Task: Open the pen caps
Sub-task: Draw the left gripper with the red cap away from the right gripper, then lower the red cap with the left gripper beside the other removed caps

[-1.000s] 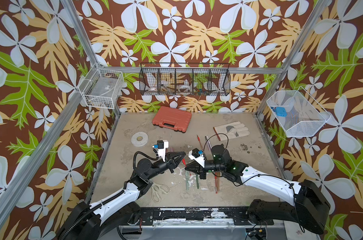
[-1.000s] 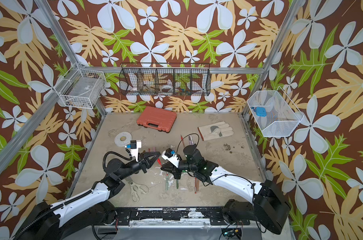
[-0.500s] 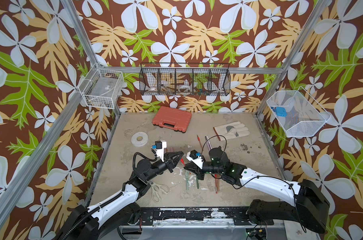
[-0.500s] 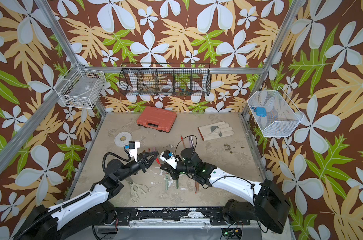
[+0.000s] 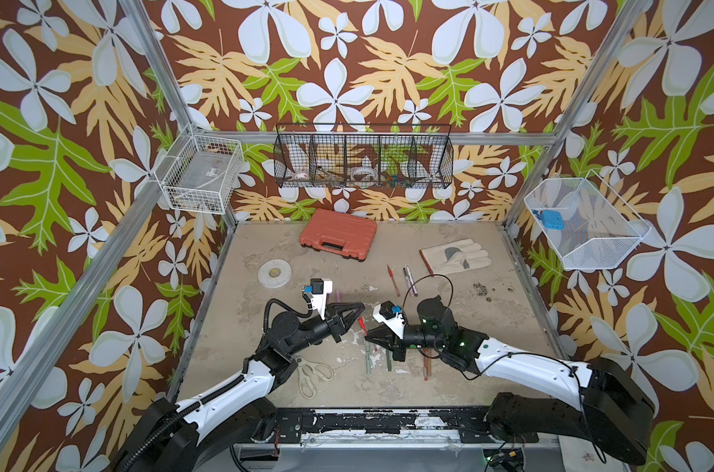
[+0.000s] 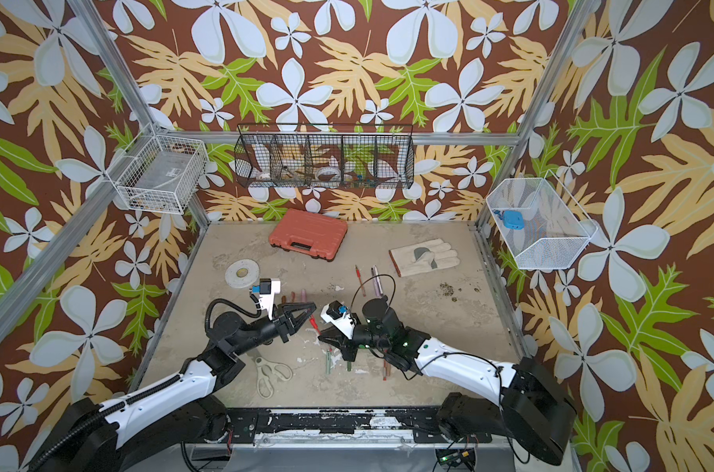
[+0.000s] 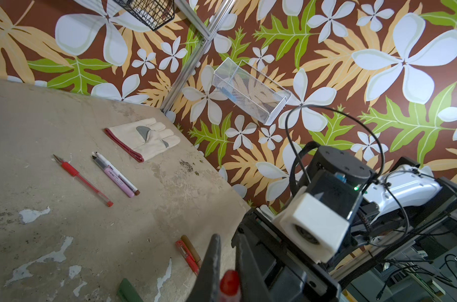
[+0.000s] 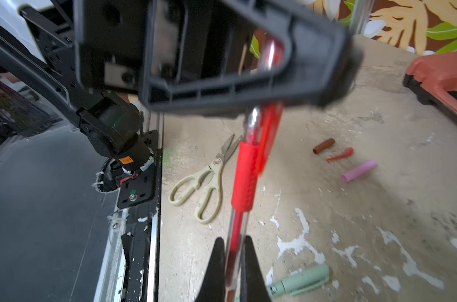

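My left gripper (image 7: 226,239) is shut on the red cap (image 7: 230,286) of a red pen (image 8: 244,177). My right gripper (image 8: 234,241) is shut on that pen's clear barrel. In both top views the two grippers (image 5: 357,314) (image 5: 367,333) meet tip to tip above the table's middle. The pen's silver tip shows just below the left fingers (image 8: 248,86), beside the red cap. Loose brown (image 8: 323,146), red (image 8: 340,154) and pink (image 8: 359,170) pen caps lie on the table. A capped pale green pen (image 8: 300,281) lies near my right gripper.
Cream scissors (image 5: 312,374) lie near the front left. Uncapped red (image 7: 82,179) and pink (image 7: 116,175) pens lie by a work glove (image 5: 455,255). An orange case (image 5: 338,234) and a tape roll (image 5: 274,273) sit farther back. A dark green pen (image 7: 128,290) lies below my grippers.
Both grippers have shifted only slightly and stay close together on the red pen. Neither has opened.
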Action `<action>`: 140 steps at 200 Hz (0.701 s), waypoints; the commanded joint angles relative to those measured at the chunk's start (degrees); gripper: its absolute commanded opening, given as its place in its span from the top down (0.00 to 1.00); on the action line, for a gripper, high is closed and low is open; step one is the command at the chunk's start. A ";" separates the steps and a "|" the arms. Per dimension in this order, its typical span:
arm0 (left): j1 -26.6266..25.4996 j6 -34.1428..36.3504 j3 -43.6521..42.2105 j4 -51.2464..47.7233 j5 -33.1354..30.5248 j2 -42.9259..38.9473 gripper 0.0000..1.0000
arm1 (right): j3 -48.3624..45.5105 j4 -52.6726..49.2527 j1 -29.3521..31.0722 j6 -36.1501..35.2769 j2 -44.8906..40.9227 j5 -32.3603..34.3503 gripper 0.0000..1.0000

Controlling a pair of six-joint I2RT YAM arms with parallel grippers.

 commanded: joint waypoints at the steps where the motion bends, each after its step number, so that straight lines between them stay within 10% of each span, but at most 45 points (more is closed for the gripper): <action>1: 0.38 -0.23 0.22 4.17 -5.54 -0.16 1.00 | -1.82 -2.17 2.44 -1.77 -3.90 7.80 1.00; 96: 0.38 1.01 0.39 -0.19 -9.63 -1.97 1.00 | -4.43 -2.21 4.32 -2.46 -10.78 13.89 1.00; 140: 0.38 2.43 4.48 -15.24 -21.47 -1.52 1.00 | -6.57 -0.24 0.16 0.40 -15.25 13.22 1.00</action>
